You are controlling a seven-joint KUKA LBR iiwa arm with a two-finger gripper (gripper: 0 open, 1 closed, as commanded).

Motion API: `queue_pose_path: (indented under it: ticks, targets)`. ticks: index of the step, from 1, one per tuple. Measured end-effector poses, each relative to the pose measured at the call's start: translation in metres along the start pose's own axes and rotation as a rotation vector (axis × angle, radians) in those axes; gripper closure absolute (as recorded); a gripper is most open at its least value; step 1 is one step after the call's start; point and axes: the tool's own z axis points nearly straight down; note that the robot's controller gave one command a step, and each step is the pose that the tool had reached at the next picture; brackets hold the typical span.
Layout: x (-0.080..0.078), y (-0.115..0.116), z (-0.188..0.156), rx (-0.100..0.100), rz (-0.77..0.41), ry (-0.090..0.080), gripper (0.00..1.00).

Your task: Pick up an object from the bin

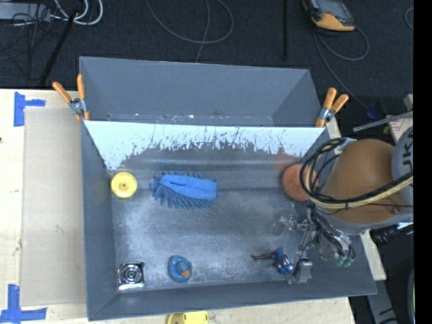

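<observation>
**A:** That small dark-and-blue tangled piece [278,260] lies in the near right corner of the grey metal bin [202,96], just beside the gripper [301,266]. Open or closed? Honestly can't tell.

**B:** I'd centre over it, drop straight down, and mind the wall close by.

Beyond the far side we see a dark, carpet-like floor [263,39]. Thin grey cables [232,20] loop loosely across it. At the far left we find a bundle of white cables [84,4], and at the far right an orange-and-black device [329,13] rests on the floor. We see this far ground dimly lit.
</observation>
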Motion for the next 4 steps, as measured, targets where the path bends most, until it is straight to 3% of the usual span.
queue_pose_path:
  ticks: [1, 2, 4]
  targets:
    - [-0.007, 0.007, 0.024, 0.001, 0.103, -0.008, 0.0]
    - [-0.006, 0.019, 0.056, 0.001, 0.19, -0.006, 1.0]
    - [-0.006, 0.02, 0.056, 0.002, 0.186, -0.006, 1.0]
